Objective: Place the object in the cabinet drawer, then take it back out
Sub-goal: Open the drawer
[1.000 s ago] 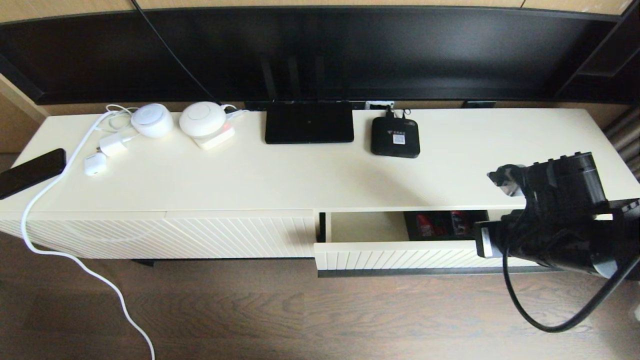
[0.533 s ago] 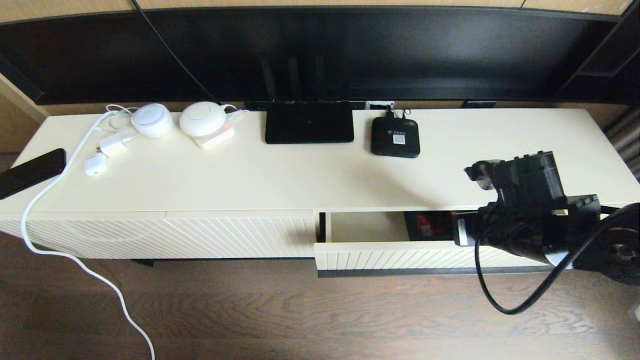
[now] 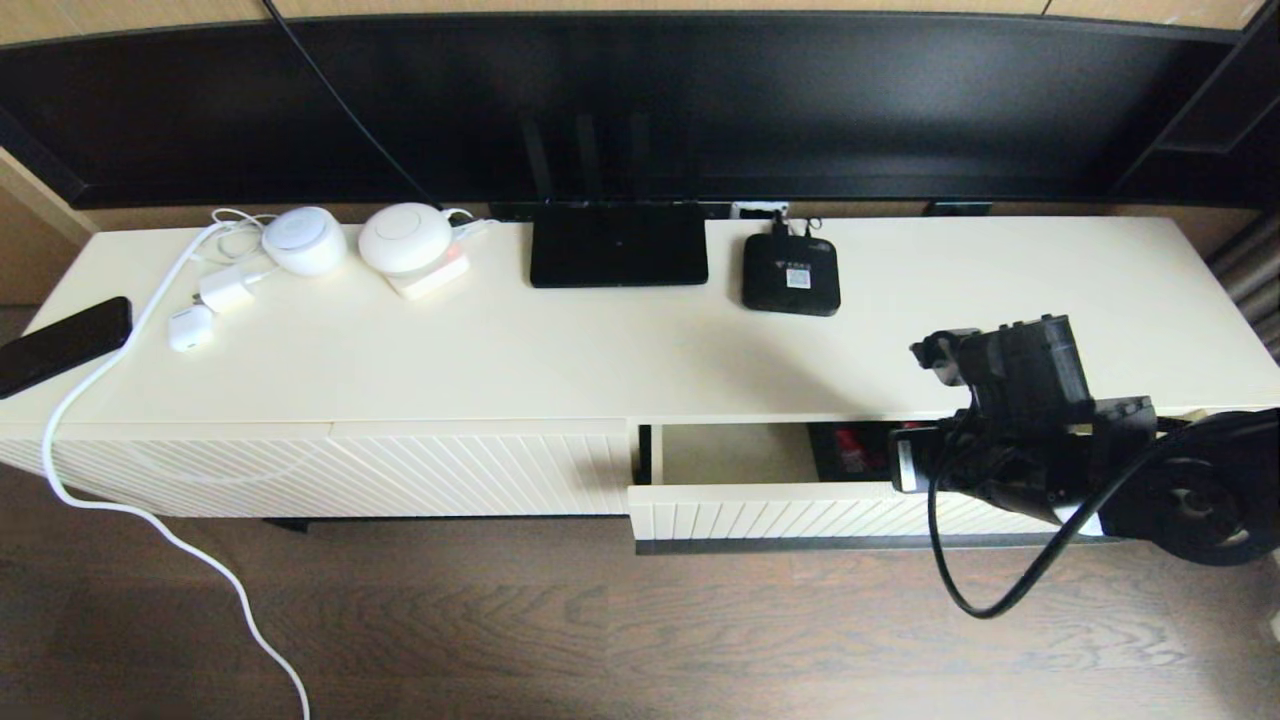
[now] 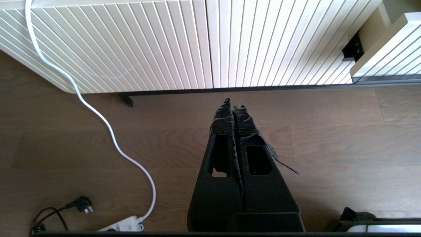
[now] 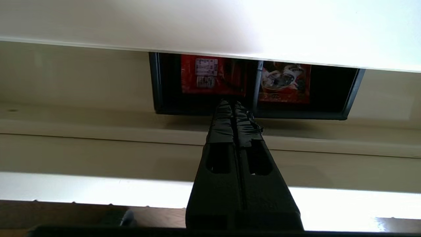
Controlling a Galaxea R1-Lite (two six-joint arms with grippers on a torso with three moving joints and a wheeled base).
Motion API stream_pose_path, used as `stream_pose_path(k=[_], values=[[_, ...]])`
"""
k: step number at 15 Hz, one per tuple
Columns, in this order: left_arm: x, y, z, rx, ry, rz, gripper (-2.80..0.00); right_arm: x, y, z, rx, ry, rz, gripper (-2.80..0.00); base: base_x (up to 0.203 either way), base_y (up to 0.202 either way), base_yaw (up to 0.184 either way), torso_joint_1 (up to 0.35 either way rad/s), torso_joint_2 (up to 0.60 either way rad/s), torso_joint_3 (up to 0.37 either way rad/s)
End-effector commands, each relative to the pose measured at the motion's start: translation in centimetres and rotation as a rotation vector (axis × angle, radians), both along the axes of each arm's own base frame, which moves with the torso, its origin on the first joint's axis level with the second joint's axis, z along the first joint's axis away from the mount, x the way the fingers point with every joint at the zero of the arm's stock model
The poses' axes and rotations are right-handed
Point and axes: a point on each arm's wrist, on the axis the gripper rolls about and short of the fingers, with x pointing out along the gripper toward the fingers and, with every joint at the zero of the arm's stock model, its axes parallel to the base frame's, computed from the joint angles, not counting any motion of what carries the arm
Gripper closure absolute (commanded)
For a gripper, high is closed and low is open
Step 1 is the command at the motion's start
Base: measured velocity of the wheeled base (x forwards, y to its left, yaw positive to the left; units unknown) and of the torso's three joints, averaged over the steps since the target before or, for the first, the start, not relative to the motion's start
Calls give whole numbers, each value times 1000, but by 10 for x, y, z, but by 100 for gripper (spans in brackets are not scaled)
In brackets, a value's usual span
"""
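Note:
The cabinet drawer (image 3: 780, 512) stands partly pulled out at the right, its ribbed front facing me. Inside lies the black organizer box (image 3: 850, 450), with red packets showing; my right arm (image 3: 1020, 440) covers its right part. In the right wrist view the organizer box (image 5: 283, 82) sits on the drawer's cream floor (image 5: 82, 79), half under the cabinet top. My right gripper (image 5: 233, 103) is shut and empty, its tips just in front of the box's near wall, by a divider. My left gripper (image 4: 233, 102) is shut, parked low above the wooden floor.
On the cabinet top stand a flat black router (image 3: 618, 245), a square set-top box (image 3: 790, 275), white round devices (image 3: 405, 238) and a phone (image 3: 60, 345). A white cable (image 3: 130, 510) hangs past the diagonal-ribbed panel (image 3: 400, 470). A power strip (image 4: 121, 225) lies on the floor.
My right arm has moved left and lower, closer over the open drawer, and hides more of the organizer box. The drawer and box have not shifted.

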Motion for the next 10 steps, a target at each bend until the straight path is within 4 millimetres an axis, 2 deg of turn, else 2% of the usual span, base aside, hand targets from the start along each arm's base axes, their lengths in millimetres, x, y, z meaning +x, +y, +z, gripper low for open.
stream_pose_path(k=[1, 7, 10], values=[[0, 0, 0, 0, 1, 0, 0, 3, 1, -1, 2, -5, -4, 0, 0, 0, 0, 0, 0, 0], [0, 0, 0, 0, 1, 0, 0, 2, -1, -5, -20, 11, -25, 0, 0, 0, 0, 0, 0, 0], [0, 0, 0, 0, 2, 0, 0, -4, -4, -9, -28, 80, -66, 0, 0, 0, 0, 0, 0, 0]])
